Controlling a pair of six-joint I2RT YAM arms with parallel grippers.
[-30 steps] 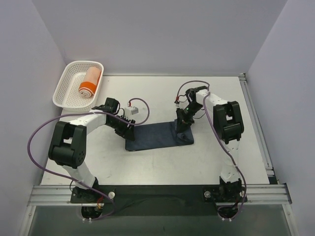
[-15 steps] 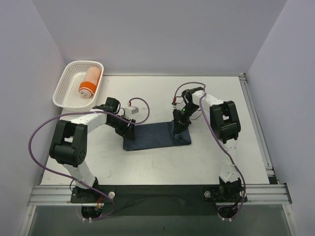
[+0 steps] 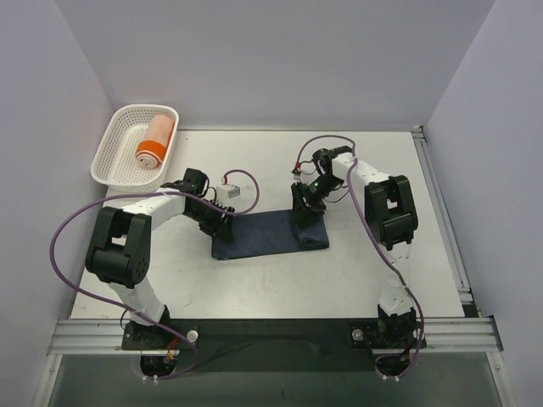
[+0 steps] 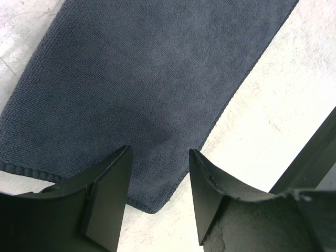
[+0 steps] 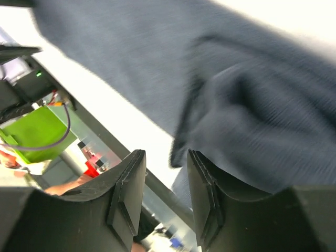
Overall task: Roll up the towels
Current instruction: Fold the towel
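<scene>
- Lying flat on the table between the two hands, the navy towel is seen with its long axis running from one gripper straight across to the other.
- The left gripper is poised over the towel's left end. In its wrist view the fingers are spread moderately wide with nothing between them, and a towel corner is seen just beneath and ahead of the tips.
- The right gripper is set at the opposite end, where the cloth is bunched or folded over into a thick lip just ahead of its fingers. The gap is narrow, and no cloth is clearly seen pinched in it.
- From that lip the flat part of the towel is stretched away from the right gripper toward the left one. A roll is therefore judged to have to be driven along that axis, from the right hand's end toward the left hand's.
- The right gripper is judged the nearer to the started fold. The left is judged better placed to pin the free end.
- Well beyond the left gripper, on its outer side, the orange towel is seen already rolled and laid in the white basket, well apart from both hands.
</scene>
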